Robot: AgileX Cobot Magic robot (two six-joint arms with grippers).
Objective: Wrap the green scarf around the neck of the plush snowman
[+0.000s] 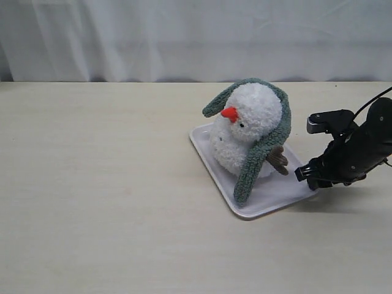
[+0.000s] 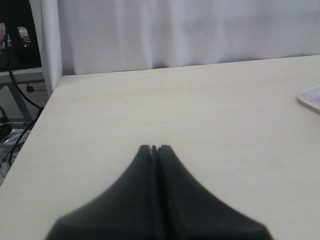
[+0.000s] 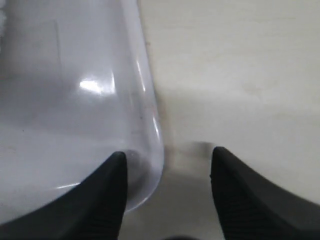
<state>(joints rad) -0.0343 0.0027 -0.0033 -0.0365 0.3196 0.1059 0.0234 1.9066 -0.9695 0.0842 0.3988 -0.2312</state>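
The plush snowman [image 1: 248, 125] stands on a white tray [image 1: 275, 195], leaning right, its orange nose pointing left. The green scarf [image 1: 260, 156] is draped over the top of its head, one short end at the left of the head and a long end hanging down in front onto the tray. The neck is partly hidden by the scarf. My right gripper [image 1: 308, 173] [image 3: 167, 160] is open at the tray's right corner [image 3: 145, 180], one finger over the tray and one over the table, holding nothing. My left gripper [image 2: 155, 148] is shut, empty, above bare table; it is out of the exterior view.
A pale wooden table [image 1: 92, 184] carries the scene, with a white curtain [image 1: 184, 37] behind it. The table's left edge [image 2: 35, 130] and cables beyond it show in the left wrist view. The tray's edge [image 2: 311, 97] shows at the far right there.
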